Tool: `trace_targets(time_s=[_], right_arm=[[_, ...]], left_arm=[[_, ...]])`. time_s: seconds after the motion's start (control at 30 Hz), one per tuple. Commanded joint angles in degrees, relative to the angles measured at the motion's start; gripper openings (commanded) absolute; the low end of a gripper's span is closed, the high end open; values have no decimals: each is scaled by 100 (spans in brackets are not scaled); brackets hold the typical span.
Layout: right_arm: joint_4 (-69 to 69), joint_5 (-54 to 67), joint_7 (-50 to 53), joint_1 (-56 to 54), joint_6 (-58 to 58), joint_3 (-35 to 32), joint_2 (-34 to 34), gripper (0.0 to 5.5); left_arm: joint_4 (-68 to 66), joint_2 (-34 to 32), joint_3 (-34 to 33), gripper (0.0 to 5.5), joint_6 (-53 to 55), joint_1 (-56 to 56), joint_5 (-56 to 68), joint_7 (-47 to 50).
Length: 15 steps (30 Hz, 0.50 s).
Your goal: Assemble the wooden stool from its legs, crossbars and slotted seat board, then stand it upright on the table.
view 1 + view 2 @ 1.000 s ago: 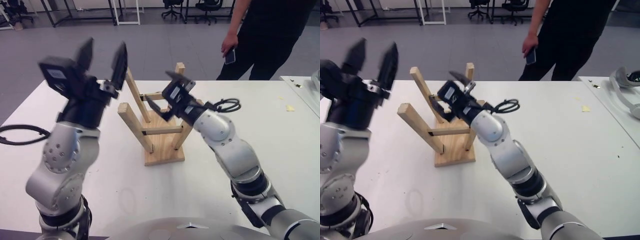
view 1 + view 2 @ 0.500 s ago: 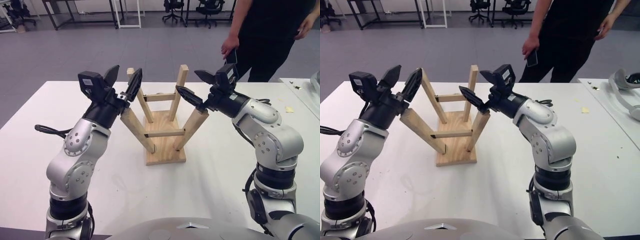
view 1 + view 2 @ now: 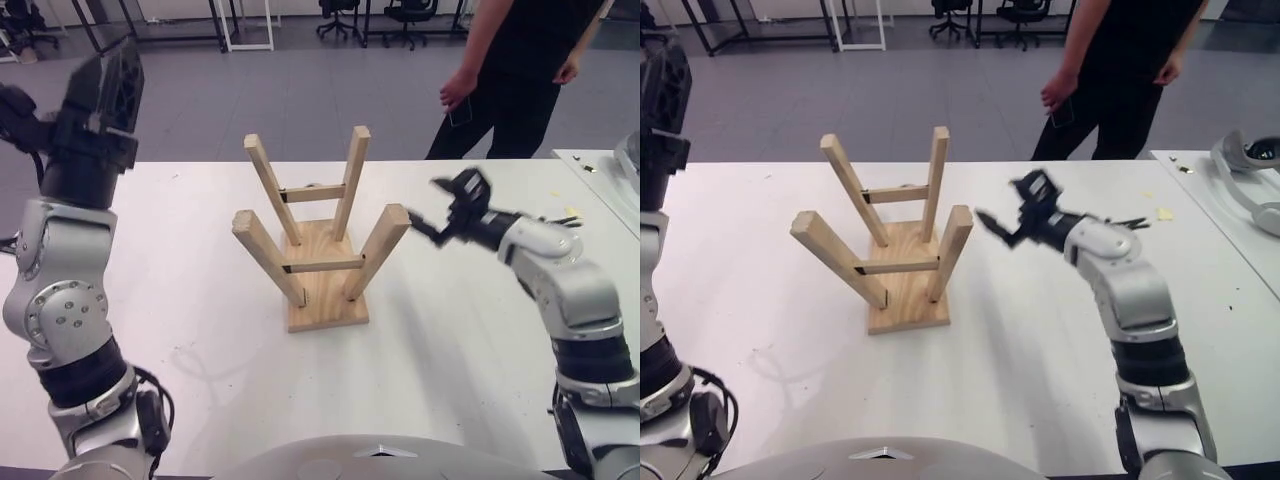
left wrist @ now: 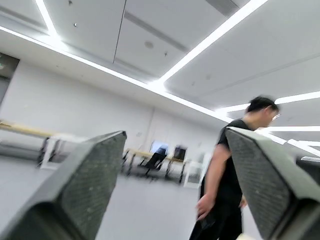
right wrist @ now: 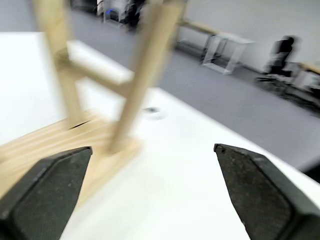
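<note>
The wooden stool [image 3: 325,300] rests upside down on the white table [image 3: 190,300], seat board flat, its legs [image 3: 350,180] pointing up and joined by crossbars [image 3: 322,265]. My left gripper [image 3: 105,72] is held high at the table's far left, well away from the stool, open and empty; the left wrist view has its fingers [image 4: 95,175] spread against the ceiling. My right gripper [image 3: 440,206] hovers open just right of the nearest right leg [image 3: 380,248], touching nothing. The right wrist view has a leg [image 5: 150,65], a crossbar [image 5: 100,75] and the seat board [image 5: 75,145] ahead of the spread fingers [image 5: 50,190].
A second white table [image 3: 1240,215] stands to the right with a pale rounded object [image 3: 1250,165] on it. A small yellow scrap [image 3: 1167,214] lies near the right edge of my table. Open tabletop surrounds the stool on all sides.
My left gripper has moved away from the left legs, to the far left. My right gripper has moved down and to the right, from over the stool to beside the near right leg. The stool has stayed put.
</note>
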State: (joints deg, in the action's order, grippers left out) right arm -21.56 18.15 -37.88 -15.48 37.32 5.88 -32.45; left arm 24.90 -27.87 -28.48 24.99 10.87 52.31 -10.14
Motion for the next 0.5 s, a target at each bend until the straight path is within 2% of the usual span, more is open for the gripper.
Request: trace_targets(time_s=[0.03, 0.13, 0.23, 0.27, 0.37, 0.4, 0.43, 0.5], right_arm=[[-1341, 827, -306, -198, 278, 448, 388, 458], [-2107, 1601, -238, -371, 726, 665, 714, 458], [-1923, 1381, 206, -714, 663, 47, 579, 458], [-1882, 1541, 388, -881, 737, -466, 493, 458], [-1479, 2786, 799, -1201, 1007, -2686, 83, 458], [-1232, 2792, 876, -1198, 973, -3079, -69, 458], [-894, 2411, 1012, -1128, 866, -3082, -203, 458], [-22, 1197, 1273, -862, 404, -2199, -396, 458]], left_arm=[[-480, -317, 687, 368, -141, -1571, -1455, -591], [-721, -243, 931, 368, -263, -2197, -2036, -736], [-889, -378, 1376, 368, -622, -2726, -2864, -983], [-953, -429, 1360, 368, -710, -2868, -3070, -1003], [-1004, -747, 1225, 368, -670, -3390, -3629, -1075], [-957, -868, 1278, 368, -687, -3571, -3848, -1109], [-824, -955, 1351, 368, -622, -3756, -3994, -1162], [-625, -1080, 1643, 368, -442, -3861, -4249, -1297]])
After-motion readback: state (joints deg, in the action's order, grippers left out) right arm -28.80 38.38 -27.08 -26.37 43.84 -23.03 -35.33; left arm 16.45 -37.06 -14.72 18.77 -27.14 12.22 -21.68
